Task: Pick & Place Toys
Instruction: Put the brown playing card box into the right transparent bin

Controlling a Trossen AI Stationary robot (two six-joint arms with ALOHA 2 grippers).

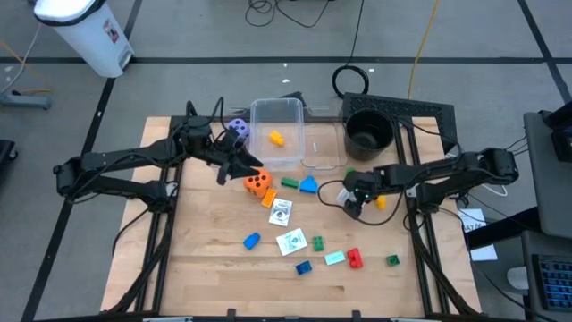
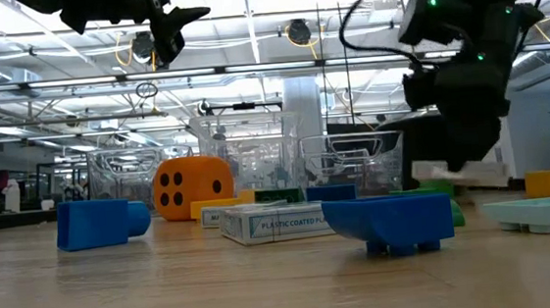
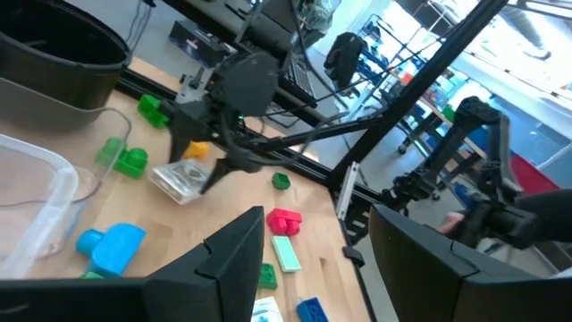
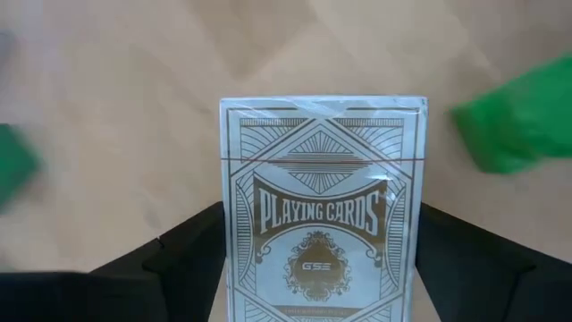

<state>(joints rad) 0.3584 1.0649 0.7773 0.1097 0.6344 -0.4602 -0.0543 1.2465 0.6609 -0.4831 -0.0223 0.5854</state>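
Observation:
My right gripper (image 1: pixel 354 200) is shut on a white "Playing Cards" box (image 4: pixel 322 224) at the table's right middle, in front of the black pot (image 1: pixel 368 131). The box also shows in the left wrist view (image 3: pixel 181 178) and the low view (image 2: pixel 456 171). My left gripper (image 1: pixel 234 166) is open and empty, held high beside the orange die (image 1: pixel 257 183), in front of the clear tub (image 1: pixel 278 132). A yellow block (image 1: pixel 276 138) lies in the tub. A purple die (image 1: pixel 237 128) lies left of the tub. Small blocks and white cards (image 1: pixel 292 241) lie scattered on the wood. My right gripper pinches the card box by its two long sides (image 4: pixel 234 234) between its two fingers (image 4: pixel 192 255), near the box's lower end. The box lies along the fingers and sticks out past their tips. In the low view it hangs a little above the table.
Green blocks (image 1: pixel 290 182), a blue block (image 1: pixel 308 184) and a yellow block (image 1: pixel 382 202) lie near the right gripper. Blue (image 1: pixel 251 240), red (image 1: pixel 355 258), teal (image 1: pixel 335 258) and green (image 1: pixel 392 260) pieces lie toward the near edge. The near left of the table (image 1: pixel 197 268) is bare wood.

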